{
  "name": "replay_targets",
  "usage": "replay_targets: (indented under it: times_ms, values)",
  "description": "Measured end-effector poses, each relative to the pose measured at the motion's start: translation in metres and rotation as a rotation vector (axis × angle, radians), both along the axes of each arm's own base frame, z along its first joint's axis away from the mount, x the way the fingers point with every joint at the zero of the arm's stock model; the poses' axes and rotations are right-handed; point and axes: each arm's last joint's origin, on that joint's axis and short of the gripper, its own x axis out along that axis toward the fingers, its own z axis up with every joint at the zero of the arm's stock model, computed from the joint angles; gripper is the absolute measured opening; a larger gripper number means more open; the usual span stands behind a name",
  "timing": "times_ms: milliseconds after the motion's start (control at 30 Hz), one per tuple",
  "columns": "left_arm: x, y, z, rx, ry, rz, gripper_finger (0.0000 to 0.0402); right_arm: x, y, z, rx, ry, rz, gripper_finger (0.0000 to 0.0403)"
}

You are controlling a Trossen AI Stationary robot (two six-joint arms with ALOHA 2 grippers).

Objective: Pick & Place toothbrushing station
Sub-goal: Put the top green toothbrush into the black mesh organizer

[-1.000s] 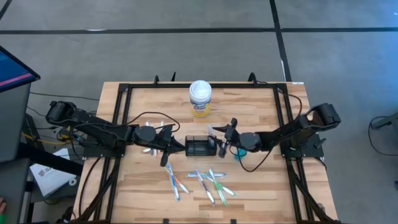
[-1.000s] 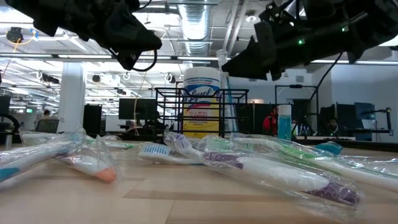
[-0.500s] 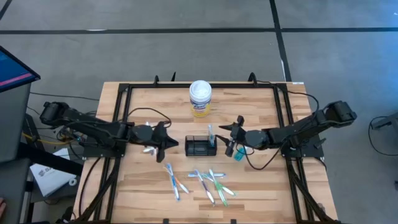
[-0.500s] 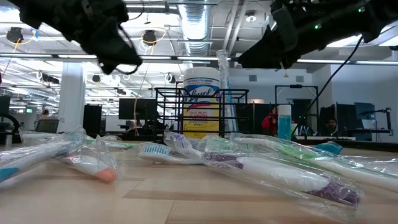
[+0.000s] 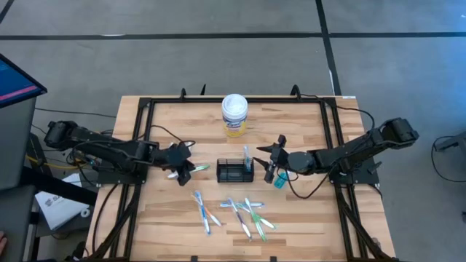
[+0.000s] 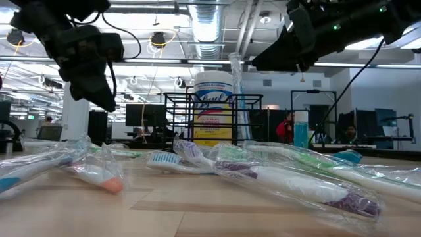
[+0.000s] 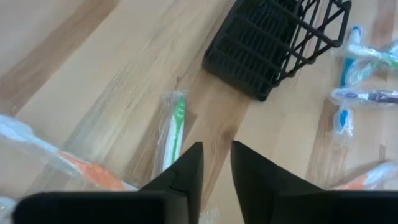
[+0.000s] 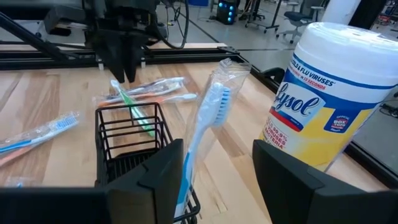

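Observation:
The toothbrushing station, a small black wire-mesh holder point(image 5: 233, 173) point(image 7: 267, 43) point(image 8: 127, 134), stands on its base in the middle of the wooden table. A wrapped blue toothbrush point(image 8: 208, 115) point(image 5: 246, 155) stands upright in its right end, leaning on the wire rim. My right gripper point(image 5: 271, 161) point(image 8: 217, 149) hovers open just right of the holder, apart from the brush. My left gripper point(image 5: 186, 173) point(image 7: 216, 163) hangs left of the holder, tipped down, its fingers slightly apart with nothing between them. A wrapped green toothbrush point(image 7: 174, 127) point(image 5: 199, 168) lies flat on the table beside it.
A white canister with a yellow label point(image 5: 234, 115) point(image 8: 329, 106) stands behind the holder. Several wrapped toothbrushes point(image 5: 233, 212) lie near the front edge, more point(image 7: 81, 171) under my left arm. A small teal object point(image 5: 279, 180) sits below my right arm. Black frame rails point(image 5: 145, 109) border the table.
My left gripper has drawn back from the holder toward the table's left edge, sinking a little and tipping further down; the green toothbrush now lies on the table beside it. My right gripper has pulled back from the holder toward the right and risen, leaving the blue toothbrush standing.

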Motion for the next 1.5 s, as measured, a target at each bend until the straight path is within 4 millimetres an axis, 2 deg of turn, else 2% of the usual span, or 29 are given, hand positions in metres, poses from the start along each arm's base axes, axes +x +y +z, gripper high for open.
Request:
replay_targets:
  times_ms: [167, 333, 633, 833, 1333, 1500]
  values:
    - [-0.001, 0.006, -0.004, -0.012, 0.047, 0.023, 0.0105, 0.0, 0.0, 0.0, 0.0, -0.001, 0.0, 0.0183]
    - [-0.005, 0.012, -0.013, -0.019, 0.152, 0.042, 0.0106, 0.0, 0.0, 0.0, -0.003, -0.003, 0.001, 0.0177]
    - [0.001, 0.01, -0.029, -0.074, 0.258, -0.001, 0.0106, 0.0, 0.0, 0.001, -0.004, -0.004, 0.002, 0.0173]
    - [-0.003, 0.011, -0.037, -0.058, 0.358, -0.022, 0.0106, 0.0, 0.0, 0.001, -0.003, -0.012, 0.002, 0.0171]
    - [-0.005, 0.009, -0.038, -0.076, 0.384, -0.059, 0.0106, 0.0, 0.0, 0.001, -0.002, -0.012, 0.002, 0.0166]
    - [-0.01, 0.009, -0.04, -0.082, 0.441, -0.062, 0.0106, 0.0, 0.0, 0.001, -0.002, -0.012, 0.002, 0.0167]
